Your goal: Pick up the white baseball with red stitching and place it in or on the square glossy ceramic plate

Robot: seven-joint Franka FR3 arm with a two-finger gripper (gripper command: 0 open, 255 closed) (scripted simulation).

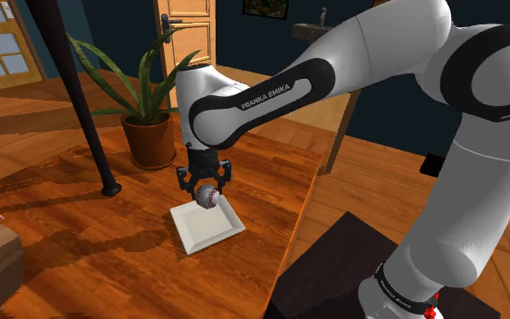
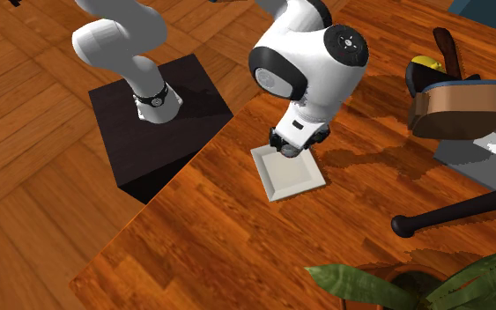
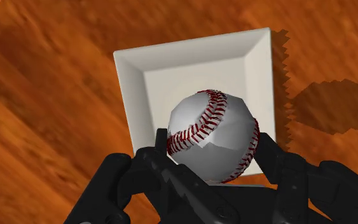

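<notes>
A white baseball [image 3: 212, 135] with red stitching sits clasped between my black fingers, so my gripper [image 3: 212, 149] is shut on it. In the shoulder view the baseball [image 1: 207, 196] hangs in my gripper [image 1: 206, 193] just above the square white plate [image 1: 207, 224], over its far part. The plate [image 3: 190, 70] lies flat on the wooden table directly below the ball. From the second exterior view, the gripper [image 2: 289, 149] hovers over the plate [image 2: 287, 173], and the arm hides most of the ball.
A potted plant [image 1: 149, 127] stands on the table behind the plate. A black baseball bat [image 1: 85, 118] rises on the shoulder view's left. The table edge [image 1: 293, 231] runs close beside the plate, with the black stand [image 2: 158, 123] past it. A guitar-like object [image 2: 457, 101] lies farther off.
</notes>
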